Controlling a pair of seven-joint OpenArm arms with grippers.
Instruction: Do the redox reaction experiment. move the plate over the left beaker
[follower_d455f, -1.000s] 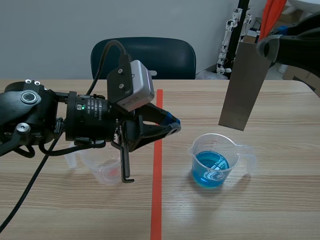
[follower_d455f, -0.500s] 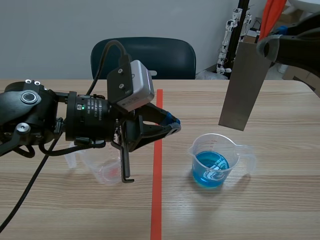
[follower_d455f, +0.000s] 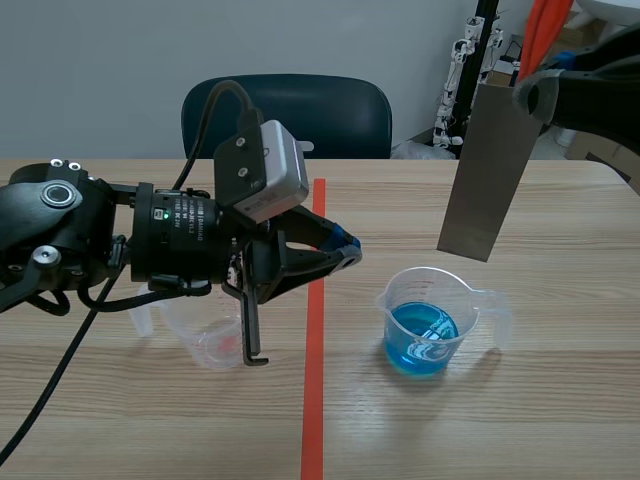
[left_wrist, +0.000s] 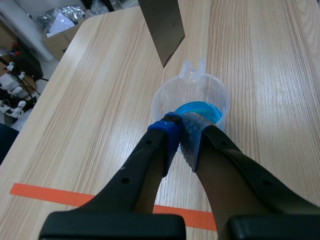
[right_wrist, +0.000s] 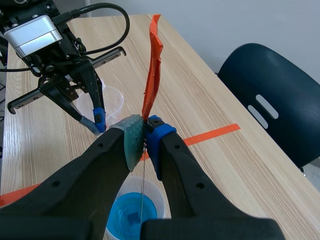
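A grey metal plate (follower_d455f: 488, 170) hangs upright from my right gripper (follower_d455f: 528, 95), which is shut on its top edge, high above the table's right half. The plate's lower corner is above and just behind a beaker of blue liquid (follower_d455f: 428, 322). In the right wrist view the plate (right_wrist: 143, 182) shows edge-on between the fingers of the right gripper (right_wrist: 146, 126), over the blue beaker (right_wrist: 131, 216). The clear left beaker (follower_d455f: 200, 335) stands partly hidden behind my left arm. My left gripper (follower_d455f: 342, 250) is shut on nothing, left of the blue beaker (left_wrist: 192, 97).
An orange-red strip (right_wrist: 152, 65) sticks out past the right gripper's fingers. A tape line (follower_d455f: 314, 360) runs down the table's middle. A dark blue chair (follower_d455f: 288, 112) stands behind the far edge. Equipment (follower_d455f: 462, 75) sits beyond the back right corner.
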